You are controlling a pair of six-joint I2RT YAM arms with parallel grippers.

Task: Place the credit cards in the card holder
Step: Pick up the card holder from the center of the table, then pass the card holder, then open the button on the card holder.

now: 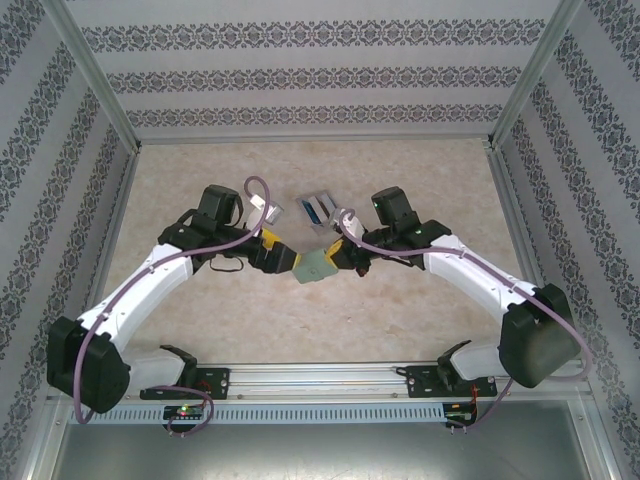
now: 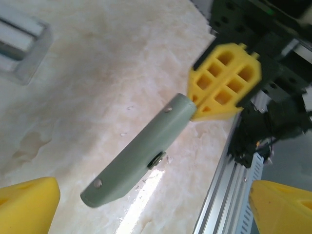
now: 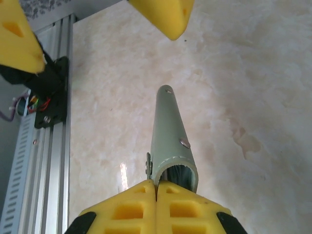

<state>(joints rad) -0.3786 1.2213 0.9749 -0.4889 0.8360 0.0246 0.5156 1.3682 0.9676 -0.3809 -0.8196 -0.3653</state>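
Note:
The card holder (image 1: 315,265) is a grey-green folded wallet with a snap button, held in the air above the table's middle. My right gripper (image 1: 338,258) is shut on one edge of it; its yellow fingers (image 3: 156,192) pinch one leaf of the card holder (image 3: 168,131) at its gaping end. My left gripper (image 1: 290,262) stands open at the holder's free end (image 2: 141,151), not touching it, fingertips (image 2: 27,204) wide apart. The credit cards (image 1: 316,210) stand in a clear tray behind; blue edges show.
The clear plastic tray (image 1: 318,208) sits on the marble-patterned table just beyond both grippers, and it lies slightly right of the left gripper. An aluminium rail (image 1: 320,380) runs along the near edge. Patterned walls enclose the other three sides.

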